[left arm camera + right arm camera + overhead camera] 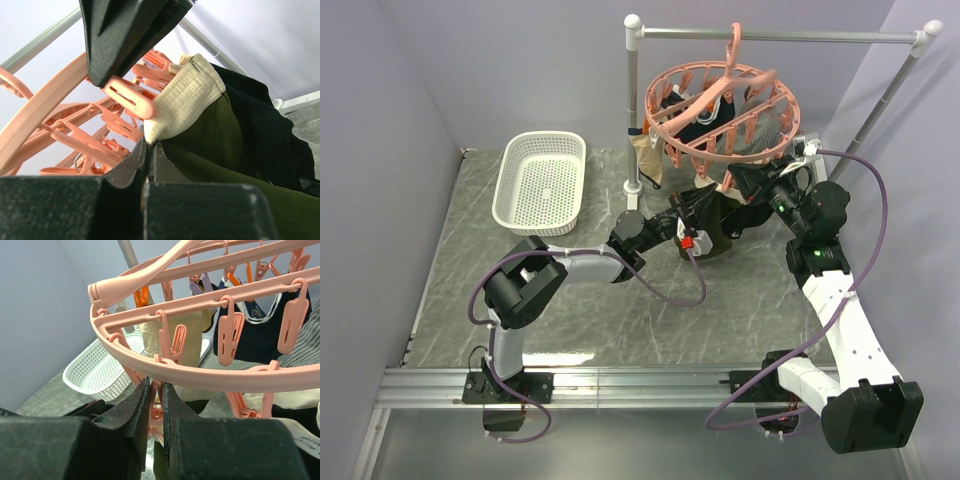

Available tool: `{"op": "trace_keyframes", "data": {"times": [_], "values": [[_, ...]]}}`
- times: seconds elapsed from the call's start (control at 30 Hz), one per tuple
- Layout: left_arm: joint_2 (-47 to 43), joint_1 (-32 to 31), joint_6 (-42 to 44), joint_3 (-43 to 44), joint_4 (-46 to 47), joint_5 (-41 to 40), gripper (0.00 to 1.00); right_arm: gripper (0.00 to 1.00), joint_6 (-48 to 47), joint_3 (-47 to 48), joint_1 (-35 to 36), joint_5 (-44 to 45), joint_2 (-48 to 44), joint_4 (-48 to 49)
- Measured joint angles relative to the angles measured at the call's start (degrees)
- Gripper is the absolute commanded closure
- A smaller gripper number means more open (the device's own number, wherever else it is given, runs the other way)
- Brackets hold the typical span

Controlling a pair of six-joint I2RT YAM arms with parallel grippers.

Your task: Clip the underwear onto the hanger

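From its base at the near table edge, well short of the hanger, the left arm [580, 262] folds at the elbow. Its forearm reaches right and away, ending just under the near rim of the round salmon-pink plastic clip hanger [720, 155].

The left gripper [150, 147] has its jaws pressed together on the dark olive-green fabric underwear [215, 135]. It pinches the cloth right where the ribbed beige waistband [185, 100] begins. The underwear hangs bunched just below the hanger's near edge, with its waistband touching one pink peg [127, 97].

The right arm [840, 310] rises from its base and bends left toward the hanger's near-right side. The right gripper [156, 402] is narrowed to a slit under the ring, with that peg caught between its fingers.

A black garment [260, 120] hangs just behind the underwear. An oblong white plastic mesh basket [540, 185] lies on the grey marbled table [620, 320], well to the left of the hanger. The hanger's hook sits over the grey metal rail stand [780, 35].
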Motion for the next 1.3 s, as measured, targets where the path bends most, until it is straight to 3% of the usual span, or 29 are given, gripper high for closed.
{"op": "trace_keyframes", "data": {"times": [0.87,0.97,1.07,1.3], "values": [[-0.11,0.00,-6.05,2.27,-0.24,-2.03,1.00,1.00,-1.18,0.00,0.00,-0.37,0.00,0.44],[-0.11,0.00,-6.38,2.27,-0.24,-2.03,1.00,0.89,-1.29,0.00,0.00,-0.39,0.00,0.46],[-0.11,0.00,-6.58,2.27,-0.24,-2.01,1.00,0.73,-1.36,0.00,0.00,-0.39,0.00,0.42],[-0.13,0.00,-7.30,2.27,-0.24,-1.97,1.00,0.57,-2.19,0.02,0.00,-1.05,0.00,0.20]]}}
